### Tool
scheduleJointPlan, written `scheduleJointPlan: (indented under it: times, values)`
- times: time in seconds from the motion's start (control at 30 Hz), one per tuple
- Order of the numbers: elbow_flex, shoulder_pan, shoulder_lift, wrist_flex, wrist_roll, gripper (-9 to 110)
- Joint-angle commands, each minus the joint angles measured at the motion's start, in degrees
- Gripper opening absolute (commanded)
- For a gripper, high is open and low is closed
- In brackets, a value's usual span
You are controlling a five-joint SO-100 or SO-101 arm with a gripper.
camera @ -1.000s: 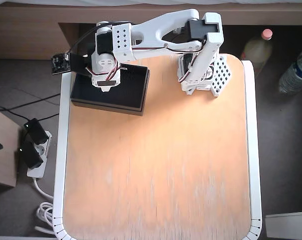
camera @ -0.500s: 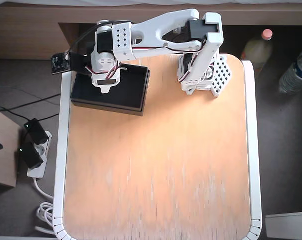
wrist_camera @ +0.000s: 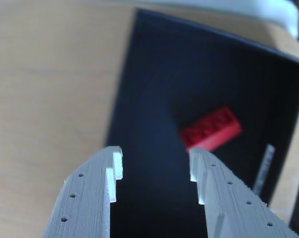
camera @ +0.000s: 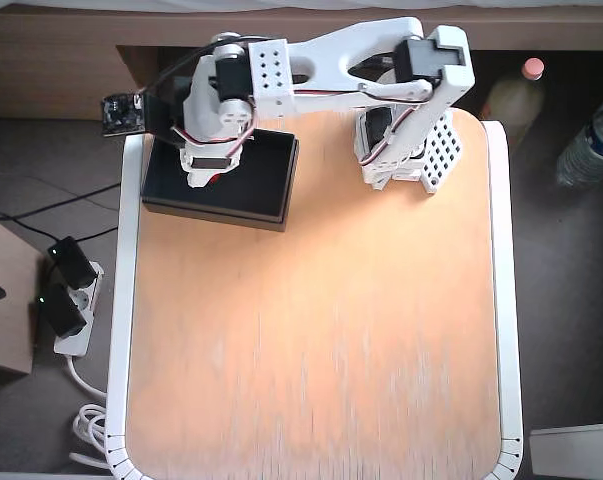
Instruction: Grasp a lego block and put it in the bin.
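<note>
A small red lego block (wrist_camera: pixel 211 128) lies on the floor of the black bin (wrist_camera: pixel 154 89), free of the fingers. My gripper (wrist_camera: pixel 155 168) hangs open above the bin, its two grey fingers (wrist_camera: pixel 92 198) apart with nothing between them. In the overhead view the bin (camera: pixel 251 195) sits at the table's back left corner. The white arm reaches over it, and the gripper (camera: pixel 203 180) covers most of the block; only a sliver of red (camera: pixel 213 178) shows beside it.
The arm's base (camera: pixel 406 150) stands at the back of the wooden table (camera: pixel 321 330). Two bottles (camera: pixel 511 95) stand off the table at the right. A power strip (camera: pixel 66 300) and cables lie on the floor at the left.
The arm has lifted and drawn back a little from the bin. A sliver of the red block now shows beside the gripper.
</note>
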Motion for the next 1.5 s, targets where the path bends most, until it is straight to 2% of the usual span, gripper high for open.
scheduleJointPlan:
  times: [0.0, 0.63, 0.83, 1.13, 1.47]
  values:
    - [-7.91, -4.22, 9.05, -1.32, -1.93, 14]
    - [-7.82, -43.51, 19.95, -0.79, -9.14, 16]
    - [-5.01, -54.23, 25.14, -0.79, -6.59, 16]
    - [8.70, -67.76, 35.60, -1.05, -2.55, 15]
    - [33.31, -71.63, 52.21, -9.84, 0.88, 15]
